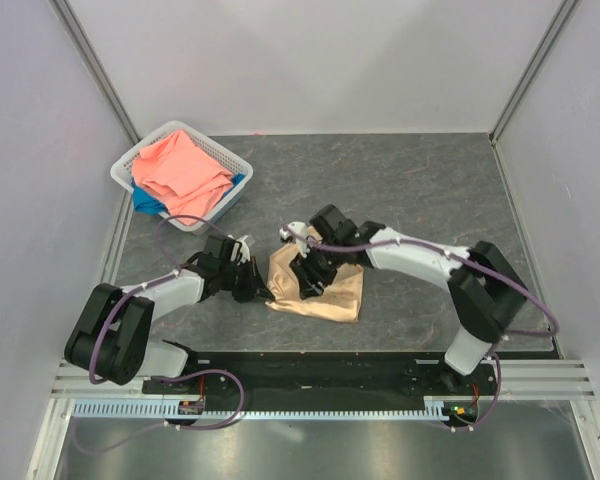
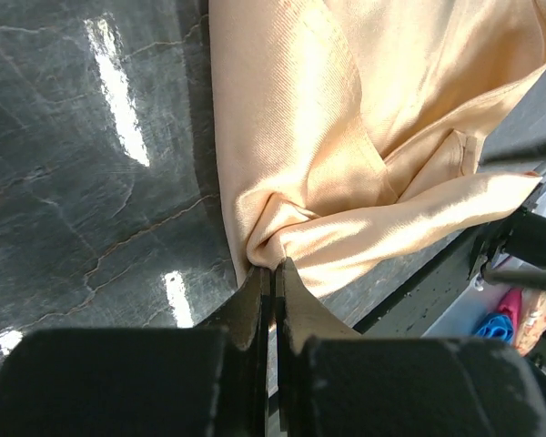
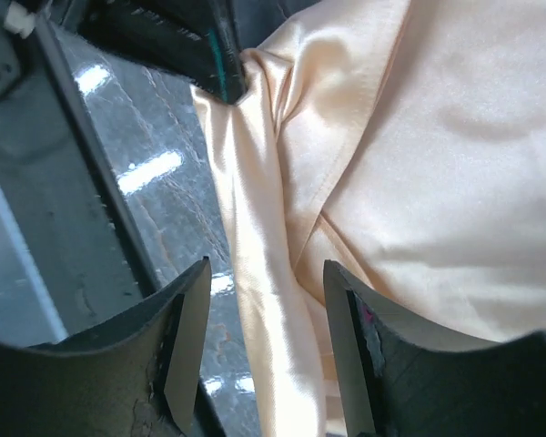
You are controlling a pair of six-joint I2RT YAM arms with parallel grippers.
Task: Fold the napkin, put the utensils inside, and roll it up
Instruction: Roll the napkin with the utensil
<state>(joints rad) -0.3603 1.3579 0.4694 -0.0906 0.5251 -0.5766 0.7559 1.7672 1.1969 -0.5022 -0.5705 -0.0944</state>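
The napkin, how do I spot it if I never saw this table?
On the grey table, look near the middle. The napkin lies there, shiny peach-gold and crumpled, while the pink cloth sits in the white basket.

Satin-glossy napkin (image 2: 346, 137) on a polished worktop (image 2: 91, 182)
The cloth is seen finely ribbed and shiny; the worktop is shown dark, marbled, mirror-smooth; the right claw (image 3: 266, 269) is finished in matt black plastic; the basket (image 1: 220, 150) is seen as white plastic lattice.
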